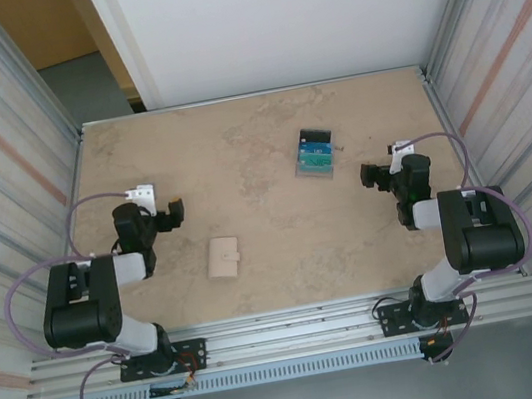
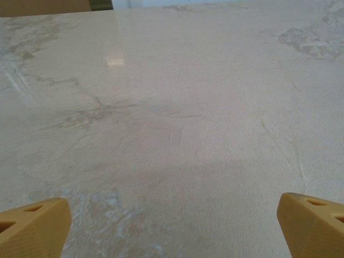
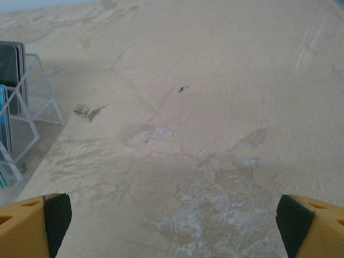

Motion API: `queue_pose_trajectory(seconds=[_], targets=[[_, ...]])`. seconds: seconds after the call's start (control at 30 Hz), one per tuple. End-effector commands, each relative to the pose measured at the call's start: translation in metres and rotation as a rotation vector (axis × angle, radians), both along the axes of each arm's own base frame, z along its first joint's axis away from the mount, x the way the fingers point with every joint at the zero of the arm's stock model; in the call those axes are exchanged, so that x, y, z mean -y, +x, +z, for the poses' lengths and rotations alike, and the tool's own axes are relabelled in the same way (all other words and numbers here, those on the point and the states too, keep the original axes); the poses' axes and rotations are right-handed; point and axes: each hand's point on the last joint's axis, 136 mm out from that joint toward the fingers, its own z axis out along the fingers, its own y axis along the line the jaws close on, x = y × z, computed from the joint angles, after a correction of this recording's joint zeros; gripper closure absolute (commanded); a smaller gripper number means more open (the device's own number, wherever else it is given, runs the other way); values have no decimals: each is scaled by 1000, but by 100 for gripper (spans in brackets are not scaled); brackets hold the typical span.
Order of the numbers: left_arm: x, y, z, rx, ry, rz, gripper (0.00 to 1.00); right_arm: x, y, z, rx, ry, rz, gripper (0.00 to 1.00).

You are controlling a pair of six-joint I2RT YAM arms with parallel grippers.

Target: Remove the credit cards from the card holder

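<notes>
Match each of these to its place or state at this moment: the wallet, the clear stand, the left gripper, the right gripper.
Things:
1. wallet
2. clear stand
3. left gripper
4. right gripper

Places or states:
A. open, with the clear stand at the left edge of its wrist view
B. lying flat on the table, left of centre, toward the near edge
C. open, with bare table ahead in its wrist view
D. standing right of centre, toward the far edge

Pairs: 1-B, 2-D, 3-C, 4-A
</notes>
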Motion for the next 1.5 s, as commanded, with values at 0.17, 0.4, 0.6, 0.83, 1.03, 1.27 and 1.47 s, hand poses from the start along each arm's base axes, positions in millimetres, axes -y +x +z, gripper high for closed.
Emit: queue_pose_trajectory(seconds=[0.17,0.4,0.6,0.83,1.03,1.27,1.47], targets=[[-15,-6,50,-3,-33,119,1,4,3,26,-14,-5,-36,1],[-3,-32,49,-155,-176,177,1,4,-11,44,-17,14,-94,1],[44,-71,42,-258,-157,115,1,-6,-32,55,-33,10,-125,1],[95,-128,13,-452,-111,42,1,3,-69,79,-50,84,-248,1],[131,-163,-7,-539,-4,-30,1,5,-94,89,-68,126,-289,1],[139,-182,-34,-641,67,-14,1,6,-111,99,-39,142,-298,1],[156,-182,-47,-665,102,-53,1,5,-114,102,-23,141,-296,1]])
